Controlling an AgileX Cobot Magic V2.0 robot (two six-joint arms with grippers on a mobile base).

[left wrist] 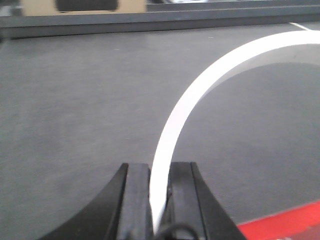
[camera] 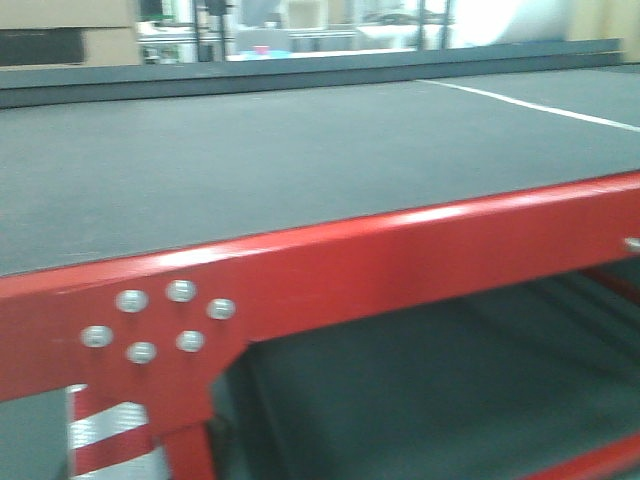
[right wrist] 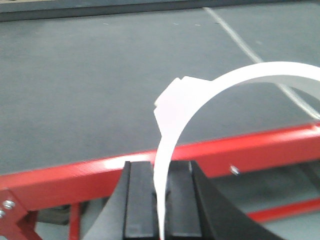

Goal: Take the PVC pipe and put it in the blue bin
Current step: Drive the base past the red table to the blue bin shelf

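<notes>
two wrist views are each showing a white curved pipe (left wrist: pixel 200 90) clamped between black fingers. the left end effector (left wrist: pixel 160 175) is gripping it above the grey desk (left wrist: pixel 75 100), and the right end effector (right wrist: pixel 159 172) is gripping one above the desk's red rail (right wrist: pixel 65 177). whether this is one piece or two is unclear. it is looking light, stiff and slick, so pinching its flat faces is seeming safest. no bin is showing.
</notes>
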